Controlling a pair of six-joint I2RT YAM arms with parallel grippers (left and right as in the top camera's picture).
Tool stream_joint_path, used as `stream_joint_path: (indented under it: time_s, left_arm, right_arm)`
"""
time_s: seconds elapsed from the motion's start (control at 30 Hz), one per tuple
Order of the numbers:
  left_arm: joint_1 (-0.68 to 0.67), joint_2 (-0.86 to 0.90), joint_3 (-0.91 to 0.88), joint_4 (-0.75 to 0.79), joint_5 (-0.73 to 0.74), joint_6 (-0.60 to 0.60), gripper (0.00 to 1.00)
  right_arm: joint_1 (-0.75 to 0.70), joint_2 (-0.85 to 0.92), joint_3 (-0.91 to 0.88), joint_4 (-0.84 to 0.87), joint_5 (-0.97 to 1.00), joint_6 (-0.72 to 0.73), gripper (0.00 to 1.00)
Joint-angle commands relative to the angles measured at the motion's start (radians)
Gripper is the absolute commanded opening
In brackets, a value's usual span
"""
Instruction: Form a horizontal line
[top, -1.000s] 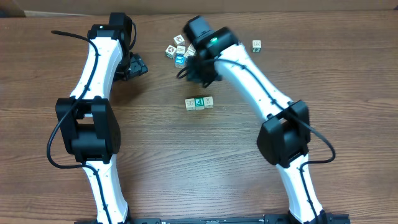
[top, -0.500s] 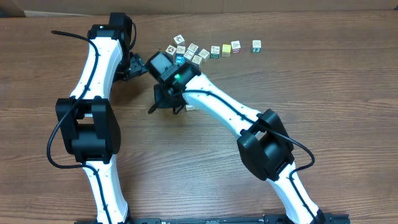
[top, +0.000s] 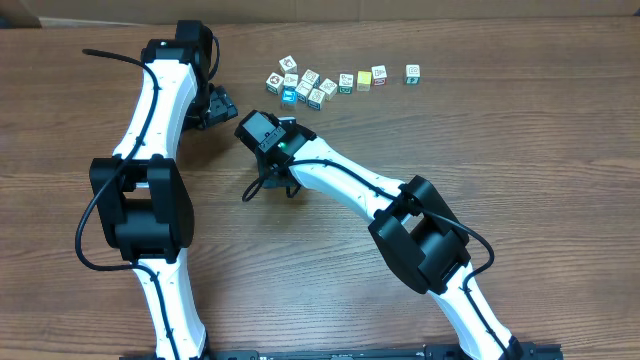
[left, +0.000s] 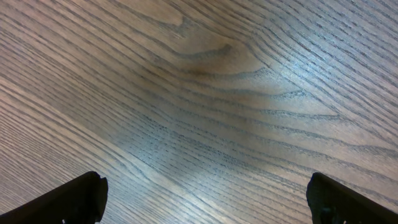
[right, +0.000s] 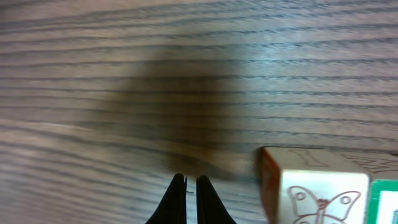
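The left gripper is being held with its jaws spread wide apart. Its two dark fingertips are being shown at the lower corners of its wrist view, and only the bare wood grain of the table is being seen between and ahead of them. Further right, the right gripper is being held with its two slim fingers pressed together, tip against tip, and only wood is being seen around the points. Whether those points are being rested on the table or poised just above it cannot be told. The horizontal line is being seen just to the right of the closed fingertips, apart from them. Its nearest piece, the butterfly cube, is being shown with a white face and a reddish side turned toward the fingers. A sliver of the green cube is being seen touching its far side, and the rest is being cut off by the frame edge. From overhead the line is being hidden beneath the right arm. Beyond the right gripper's wrist, well apart from its tips, the irregular cluster is being seen, with a few trailing cubes and a lone cube lying rightward of it.
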Motion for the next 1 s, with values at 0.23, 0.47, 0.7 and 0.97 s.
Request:
stream_joint_path:
  time_s: [0.23,0.47,0.7,0.97]
  left_arm:
    - [-0.004,-0.021,0.021,-0.002,-0.010,0.004,1.00]
    - [-0.004,-0.021,0.021,-0.002,-0.010,0.004,1.00]
    - [-0.004,-0.021,0.021,-0.002,-0.010,0.004,1.00]
    - [-0.004,-0.021,0.021,-0.002,-0.010,0.005,1.00]
  right_arm:
    - [-0.017,-0.019,-0.012,-0.003,0.103,0.017,0.04]
    - [-0.024,-0.019,-0.012,-0.004,0.102,0.016,0.04]
    - [-0.035,-0.019,-0.012,-0.008,0.102,0.017,0.04]
    - [-0.037,-0.019,-0.012,-0.010,0.102,0.017,0.04]
